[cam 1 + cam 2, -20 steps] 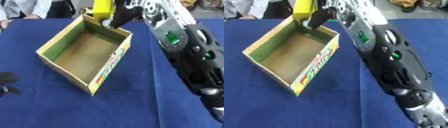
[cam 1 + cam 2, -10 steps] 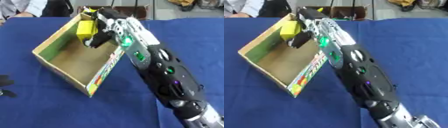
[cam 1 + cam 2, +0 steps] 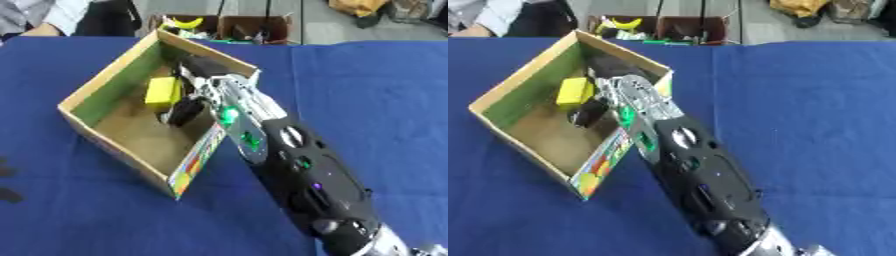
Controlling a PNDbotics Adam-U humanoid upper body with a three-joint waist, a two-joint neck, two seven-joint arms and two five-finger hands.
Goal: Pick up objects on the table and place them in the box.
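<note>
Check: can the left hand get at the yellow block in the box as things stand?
Probably not readily. The left hand shows only at the view's left edge, outside the box. The right hand is down inside the box beside the yellow block, crowding that space.

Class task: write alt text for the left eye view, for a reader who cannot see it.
The robot's right hand reaches down into an open cardboard box on a blue table, with a yellow block at its fingertips inside the box.
</note>
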